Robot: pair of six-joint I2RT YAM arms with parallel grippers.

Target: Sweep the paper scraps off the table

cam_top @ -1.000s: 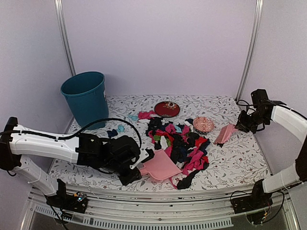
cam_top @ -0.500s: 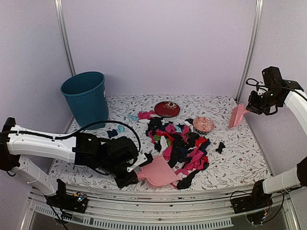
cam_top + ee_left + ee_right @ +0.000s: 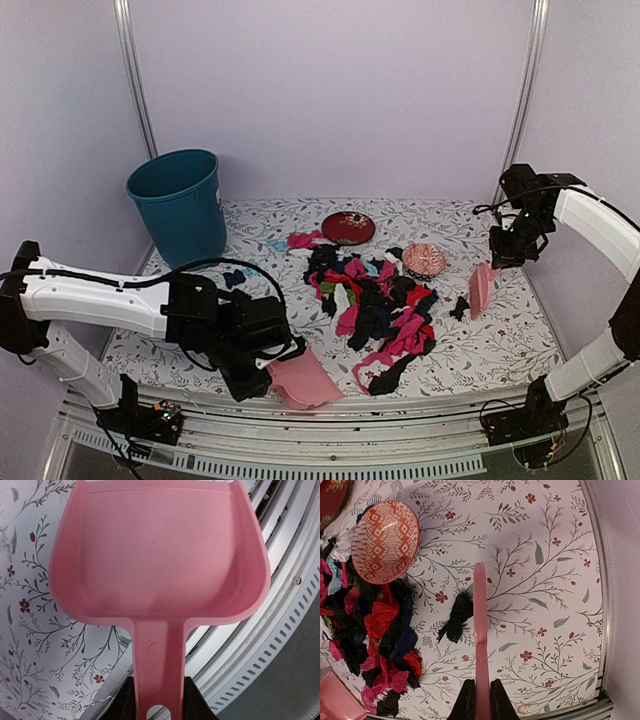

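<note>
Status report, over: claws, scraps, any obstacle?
Left claw shut on empty dustpan, near edge. Right claw shut on scraper, beside stray black scrap. Scraps piled at centre. Dish, plate border the pile.

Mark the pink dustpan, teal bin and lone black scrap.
pink dustpan (image 3: pixel 160 565), left wrist view, middle of the scoop
teal bin (image 3: pixel 185 220), top external view, outer wall
lone black scrap (image 3: pixel 457 617), right wrist view, its middle
</note>
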